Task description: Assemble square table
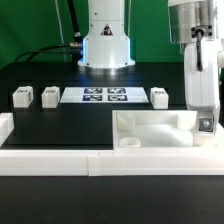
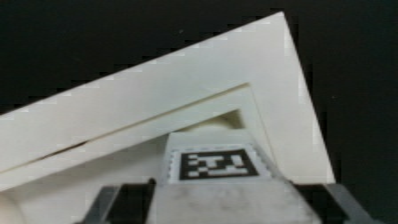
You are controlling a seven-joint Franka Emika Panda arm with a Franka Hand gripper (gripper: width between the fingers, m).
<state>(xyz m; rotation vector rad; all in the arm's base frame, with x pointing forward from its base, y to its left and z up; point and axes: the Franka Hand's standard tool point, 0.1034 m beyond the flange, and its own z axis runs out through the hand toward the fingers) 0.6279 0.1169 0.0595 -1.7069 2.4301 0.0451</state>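
Note:
The white square tabletop (image 1: 155,131) lies ribs-up at the exterior view's lower right. One of its corners fills the wrist view (image 2: 169,95). My gripper (image 1: 204,128) hangs over the tabletop's right edge. It is opening around a white leg block (image 2: 217,165), whose tag faces the wrist camera. The dark fingers (image 2: 125,203) stand on both sides of the block, which also shows in the exterior view (image 1: 205,124). Three more leg blocks stand on the black table: two at the left (image 1: 21,96) (image 1: 49,96) and one right of centre (image 1: 159,96).
The marker board (image 1: 105,96) lies flat in front of the robot base (image 1: 106,45). A long low white border wall (image 1: 60,161) runs along the near edge and turns up the left side (image 1: 5,126).

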